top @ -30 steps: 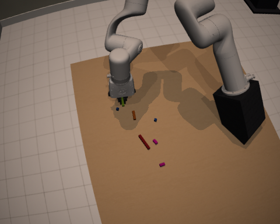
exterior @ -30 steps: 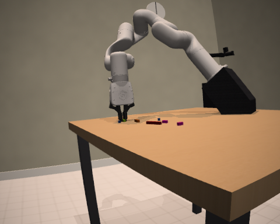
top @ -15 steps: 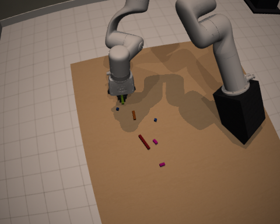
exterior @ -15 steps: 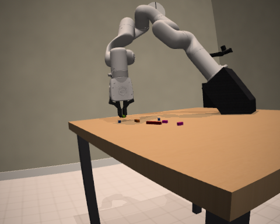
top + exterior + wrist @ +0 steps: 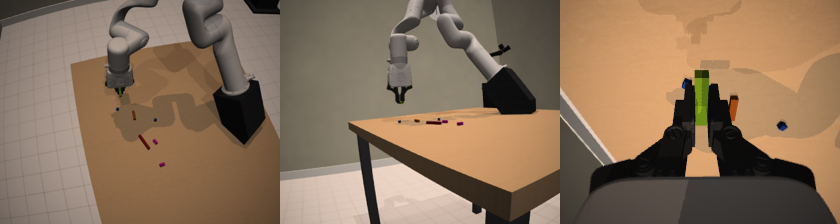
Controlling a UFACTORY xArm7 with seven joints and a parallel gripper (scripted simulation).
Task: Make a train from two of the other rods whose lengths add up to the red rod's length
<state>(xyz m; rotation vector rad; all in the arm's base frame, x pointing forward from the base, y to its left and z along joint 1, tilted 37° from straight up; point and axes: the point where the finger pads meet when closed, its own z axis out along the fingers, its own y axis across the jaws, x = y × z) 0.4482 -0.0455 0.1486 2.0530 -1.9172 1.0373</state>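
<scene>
We see our tool (image 5: 399, 100) clamped nearly shut on the lime rod (image 5: 702, 98), which sits between its fingers, lifted well above the table (image 5: 484, 151); the red rod (image 5: 144, 142) lies well apart below.

top: high, looking down on the flat brown wooden table (image 5: 181, 186)
exterior: low, side-on (table shared)
wrist: close, downward

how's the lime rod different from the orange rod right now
The lime rod is clamped between the fingers of the gripper and hangs well above the table; the orange rod lies flat on it. In the wrist view the lime rod looks longer than the orange one, though it is also nearer the camera. Both are slim, straight, square-edged bars.
</scene>
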